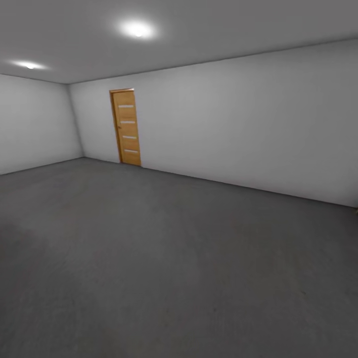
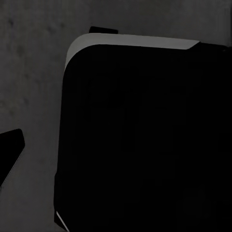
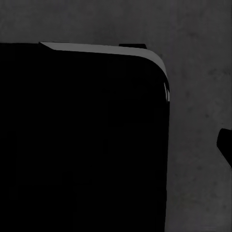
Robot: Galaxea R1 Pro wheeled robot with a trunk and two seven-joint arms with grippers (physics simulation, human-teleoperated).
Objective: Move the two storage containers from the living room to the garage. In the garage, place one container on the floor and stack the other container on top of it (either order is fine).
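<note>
Head view: garage [image 1: 223, 124], dark grey floor [image 1: 164, 258], pale walls, wooden door [image 1: 126, 127] at far wall. Both wrist views: black body over concrete. State of my jaws: cannot tell.

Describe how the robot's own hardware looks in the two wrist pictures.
Little can be made out. In the left wrist view a black finger tip juts in beside a large black rounded body with a pale grey edge. The right wrist view has a similar black body and a dark finger tip. No cables or markings are visible.
</note>
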